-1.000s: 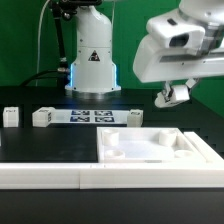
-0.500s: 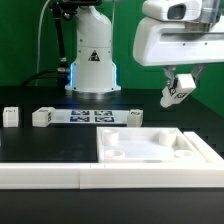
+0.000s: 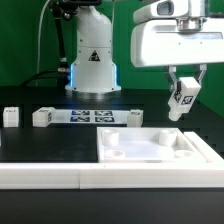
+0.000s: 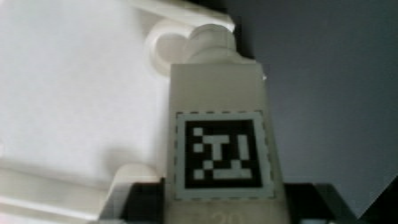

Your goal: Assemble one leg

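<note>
My gripper (image 3: 183,88) is shut on a leg (image 3: 182,100), a small white square post with a black-and-white tag, and holds it in the air above the far right corner of the large white square tray piece (image 3: 160,152). In the wrist view the leg (image 4: 217,120) runs out from between the fingers, tag facing the camera, with the tray piece (image 4: 80,90) and one corner socket (image 4: 173,42) below it. Two more legs lie on the table at the exterior view's left: one (image 3: 42,116) and one (image 3: 10,115).
The marker board (image 3: 90,116) lies on the black table behind the tray piece, with a small white part (image 3: 133,117) at its right end. The robot base (image 3: 92,55) stands at the back. A white rail (image 3: 50,175) runs along the table's front.
The gripper has risen and swung the held leg from nearly level to a steeper tilt, shifting slightly to the exterior view's right above the tray piece's corner.
</note>
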